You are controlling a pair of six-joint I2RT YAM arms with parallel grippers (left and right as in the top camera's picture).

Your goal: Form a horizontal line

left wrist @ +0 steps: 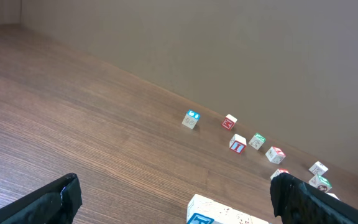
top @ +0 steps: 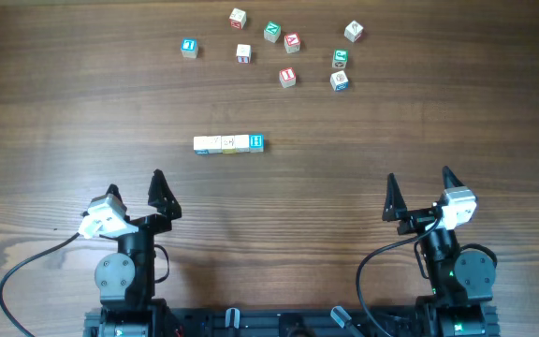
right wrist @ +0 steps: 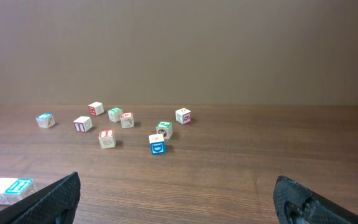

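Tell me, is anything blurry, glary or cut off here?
Overhead: soft even light, no glare, but letters on the row of cubes are too small to read. Left wrist: the scene is tilted, its own fingers dark and blurred. Right wrist: level, the row cut off at the left edge.

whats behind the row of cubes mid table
Behind the row, on its far side, nine loose cubes lie scattered on the table, well apart from it. The row's far faces cannot be seen.

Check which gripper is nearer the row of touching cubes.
Left. The left gripper sits near the row, off its left end; the right gripper is far off to its right.
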